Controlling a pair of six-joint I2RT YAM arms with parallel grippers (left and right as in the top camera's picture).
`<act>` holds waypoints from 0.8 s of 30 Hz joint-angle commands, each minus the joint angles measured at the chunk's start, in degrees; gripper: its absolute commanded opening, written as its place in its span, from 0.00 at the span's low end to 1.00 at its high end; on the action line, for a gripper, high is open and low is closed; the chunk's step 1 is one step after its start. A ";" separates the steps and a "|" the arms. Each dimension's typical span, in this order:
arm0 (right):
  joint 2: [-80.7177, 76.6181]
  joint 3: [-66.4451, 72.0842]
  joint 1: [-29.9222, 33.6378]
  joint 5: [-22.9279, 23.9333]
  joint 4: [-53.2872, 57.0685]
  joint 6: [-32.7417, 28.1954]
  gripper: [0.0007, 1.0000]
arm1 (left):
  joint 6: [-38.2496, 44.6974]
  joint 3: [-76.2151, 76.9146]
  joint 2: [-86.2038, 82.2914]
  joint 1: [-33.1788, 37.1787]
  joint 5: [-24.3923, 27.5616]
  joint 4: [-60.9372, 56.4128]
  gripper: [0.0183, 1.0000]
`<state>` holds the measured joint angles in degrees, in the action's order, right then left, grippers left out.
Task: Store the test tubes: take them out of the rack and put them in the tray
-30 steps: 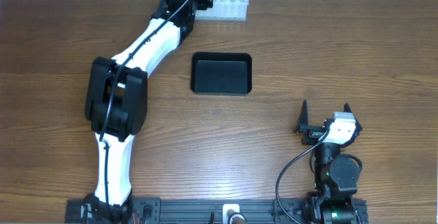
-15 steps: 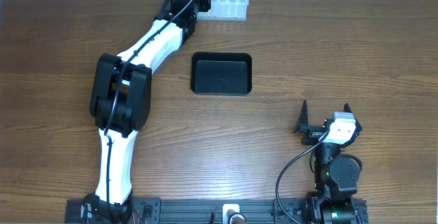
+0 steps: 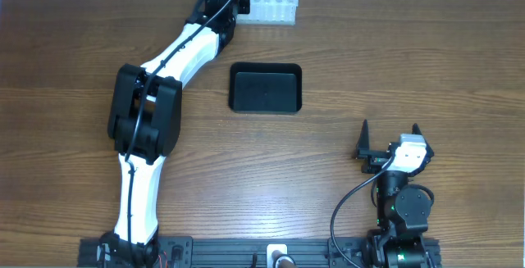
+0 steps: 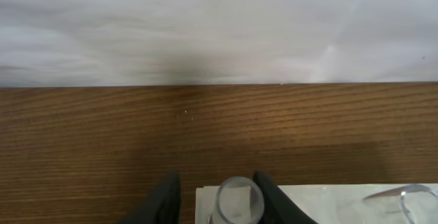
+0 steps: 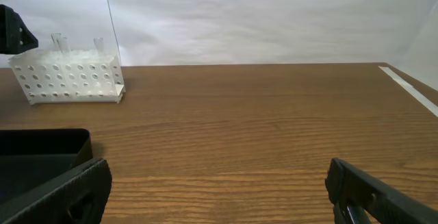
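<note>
From where I stand, the left arm is stretched far up the brown wooden table. Its left gripper is lowered at the left end of the white perforated plastic rack, which stands by the table's far edge.

The two dark fingers sit either side of the rim of a clear test tube standing upright in the rack's end hole. One finger looks to be against the tube and the other shows a gap. I'd call the claw closing: astride the tube, not clenched on it. The placing makes sense to me, since straddling the top lets it squeeze and then lift straight up without binding in the hole.

Two other tube tops poke up from the rack. The black rectangular plastic tray lies near the rack, toward the arms' bases. It is empty, so no tube is stored yet, and the carry should be short.

The right gripper sits well apart by its own base, fingers spread and holding nothing, out of the way.
</note>
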<state>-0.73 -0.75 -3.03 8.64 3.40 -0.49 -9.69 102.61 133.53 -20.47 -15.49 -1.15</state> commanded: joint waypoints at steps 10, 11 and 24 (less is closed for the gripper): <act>0.46 0.48 0.42 -0.46 0.00 -0.44 0.99 | 0.04 1.46 0.59 0.04 -0.20 -0.42 0.18; 0.46 0.48 0.42 -0.46 0.00 -0.44 0.99 | 0.04 1.46 0.59 0.07 -0.22 -0.42 0.18; 0.46 0.48 0.42 -0.46 0.00 -0.44 0.99 | 0.52 1.51 -5.62 -0.46 -0.28 -0.94 0.16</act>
<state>-0.73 -0.75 -3.03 8.64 3.38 -0.49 -9.67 102.65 133.19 -20.58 -15.46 -1.87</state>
